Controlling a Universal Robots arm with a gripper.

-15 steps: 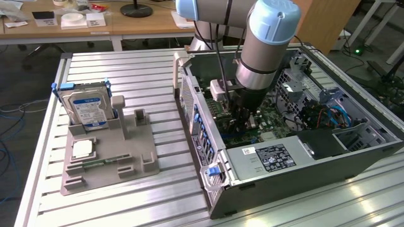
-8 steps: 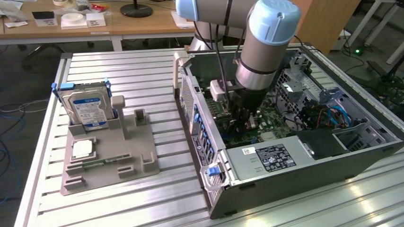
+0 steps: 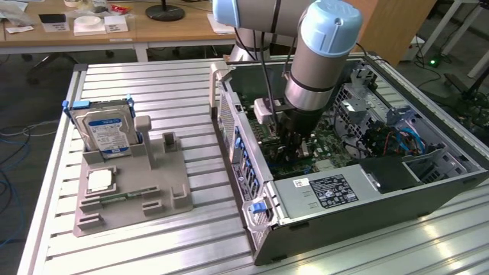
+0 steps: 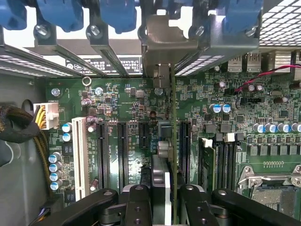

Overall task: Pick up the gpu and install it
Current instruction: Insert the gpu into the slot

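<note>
In the exterior view the arm reached down into the open computer case [image 3: 359,189], its gripper [image 3: 294,146] low over the motherboard [image 3: 321,143] and mostly hidden by the wrist. The wrist view gave what that angle hid: the gripper [image 4: 162,197] pinched the gpu [image 4: 172,141], seen edge-on as a slim blade standing over the green board between black expansion slots [image 4: 121,155], its metal bracket [image 4: 162,42] up at the case's rear slot openings beside blue latches [image 4: 117,14]. Board lettering was too small to read. A power supply label [image 3: 332,192] carried print I could not make out. On the exterior view's left, a gray fixture [image 3: 130,189] on the slatted table [image 3: 183,86] held a hard drive [image 3: 107,132] with a blue-white label and a small silver chip [image 3: 101,180].
</note>
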